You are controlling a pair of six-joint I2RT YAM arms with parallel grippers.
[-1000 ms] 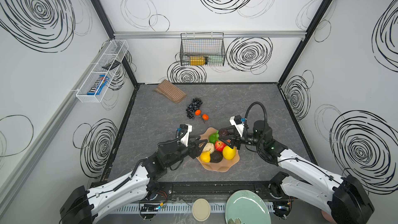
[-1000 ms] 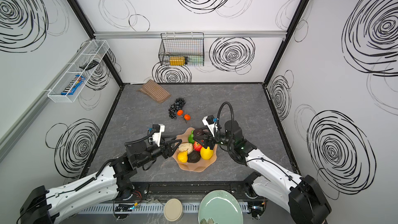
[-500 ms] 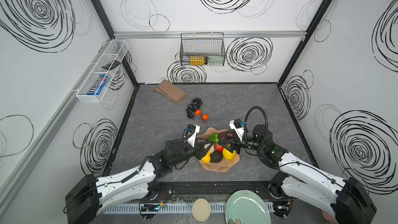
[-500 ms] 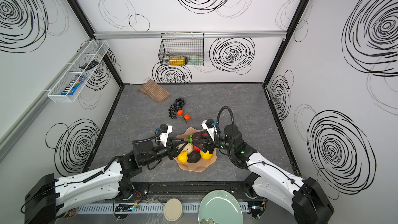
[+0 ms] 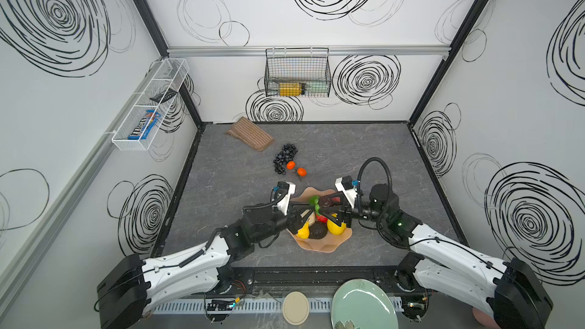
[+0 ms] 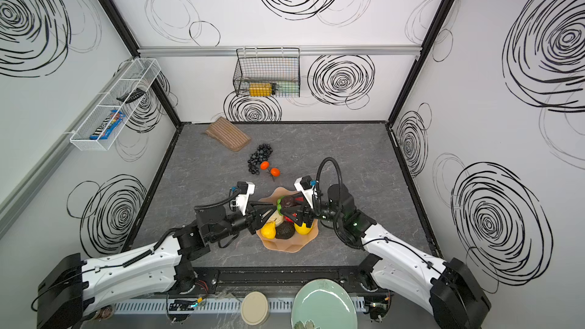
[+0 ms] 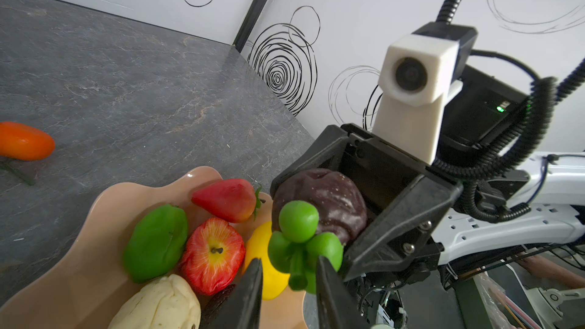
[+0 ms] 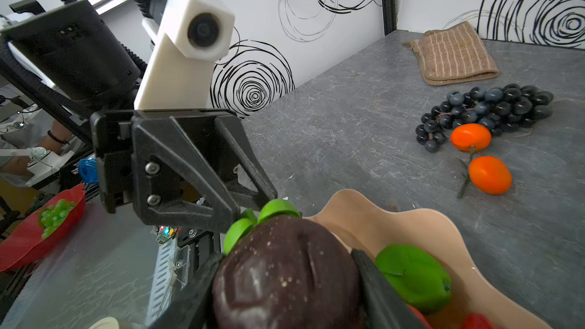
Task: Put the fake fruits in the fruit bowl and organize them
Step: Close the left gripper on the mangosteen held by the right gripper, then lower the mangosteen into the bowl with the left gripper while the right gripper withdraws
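My right gripper (image 8: 286, 257) is shut on a dark purple fruit (image 8: 285, 276) with a green leafy cap (image 7: 299, 221), held above the far side of the peach fruit bowl (image 5: 319, 246). My left gripper (image 7: 289, 275) faces it; its jaws straddle the cap's green stem, with a gap showing on one side. In the bowl lie an apple (image 7: 213, 254), strawberry (image 7: 226, 199), lime (image 7: 156, 242), lemon (image 7: 262, 248), beige fruit (image 7: 161, 303), pear (image 5: 303, 231) and avocado (image 5: 317, 231). The grape bunch (image 5: 285, 156) and two tangerines (image 5: 290, 165) lie on the table behind.
A striped brown cloth (image 5: 250, 134) lies at the back left of the grey table. A mint-green plate (image 5: 364, 305) and a beige disc (image 5: 296, 307) sit below the front edge. A wire basket (image 5: 297, 72) hangs on the back wall.
My left gripper has reached to the right over the bowl up to the purple fruit's green cap, and its jaws have narrowed. The right gripper has kept hold of the fruit.
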